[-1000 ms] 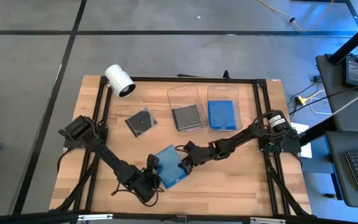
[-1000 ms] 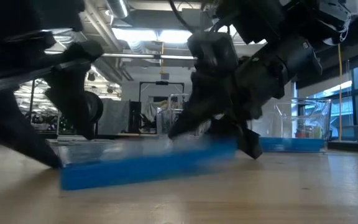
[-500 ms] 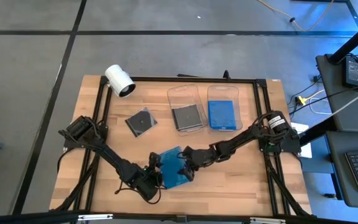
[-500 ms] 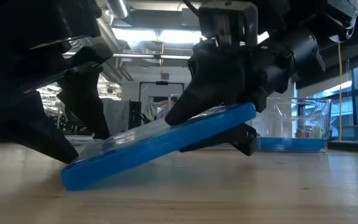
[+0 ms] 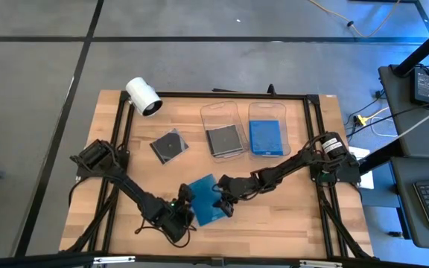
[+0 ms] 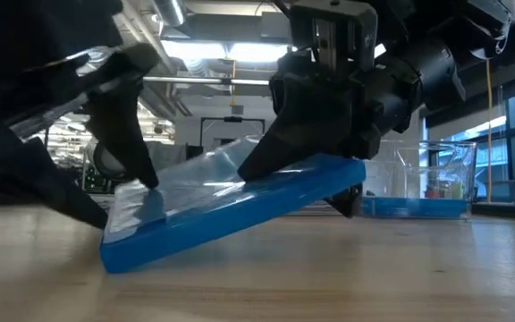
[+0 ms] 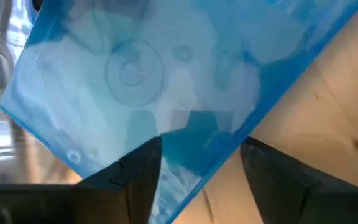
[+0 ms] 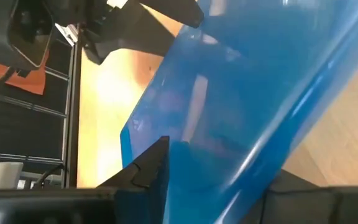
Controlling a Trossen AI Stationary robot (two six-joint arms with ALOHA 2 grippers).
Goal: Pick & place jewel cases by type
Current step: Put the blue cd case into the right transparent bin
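Observation:
A bright blue jewel case point(image 5: 204, 199) with a clear lid lies tilted at the table's near middle. Its left end point(image 6: 119, 252) rests on the wood and its right end is raised. My right gripper point(image 5: 220, 198) is shut on the raised end. My left gripper point(image 5: 184, 211) stands open at the low end, its fingers astride that corner point(image 7: 185, 155). A dark jewel case point(image 5: 168, 145) showing a disc lies flat farther back on the left. My right gripper pinches the blue case's raised right end point(image 6: 329, 174) between its two fingers, one finger point(image 6: 280, 148) on the clear lid and one point(image 6: 347, 201) underneath. It comes from the table's right, slanting down. The case hangs tilted, its left end on the table. My left gripper has one fingertip point(image 6: 143, 174) against the lid near the low end and the other finger point(image 6: 70, 192) at that end's outer edge. It comes from the table's left, slanting down. Whether the fingers pinch the case, I cannot tell.
Two clear tubs stand at the back: one point(image 5: 214, 112) holds a dark case point(image 5: 226, 140), the other point(image 5: 267, 110) a blue case point(image 5: 267, 138). A white cylinder point(image 5: 143, 97) lies at the far left corner. A black frame point(image 5: 199, 94) runs around the table.
My right gripper has shut on the blue case's right end and raised it. The case has gone from slightly tilted to more steeply tilted, with its left end staying on the table by my left gripper. Both grippers have rolled a little at the wrist.

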